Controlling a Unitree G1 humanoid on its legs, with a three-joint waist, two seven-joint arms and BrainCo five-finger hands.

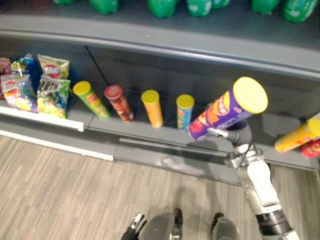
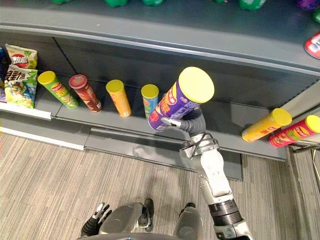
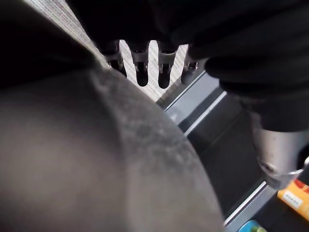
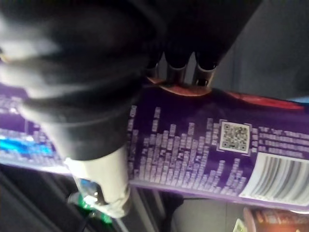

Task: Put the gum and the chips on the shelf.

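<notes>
**Left eye view.** The right hand is clamped round the lower part of a purple cylindrical chips can with a yellow lid. The can is held tilted, with its lid raised toward the camera and its base pointing down at the grey metal lower shelf. The base does not touch the shelf. Just to its left a row of cans stands on that shelf: a green can with a yellow lid, a red can, an orange can and a blue can with a yellow lid. Colourful snack bags lie at the shelf's far left, and a yellow can stands upright at the right.

**Right eye view.** The left hand hangs low over the striped grey floor, well apart from the shelf.

**Left wrist view.** The left hand's fingers are straight and relaxed, side by side, and hold nothing.

**Right wrist view.** The right hand's fingers curl over one side of the purple can, and the thumb presses the opposite side.
</notes>
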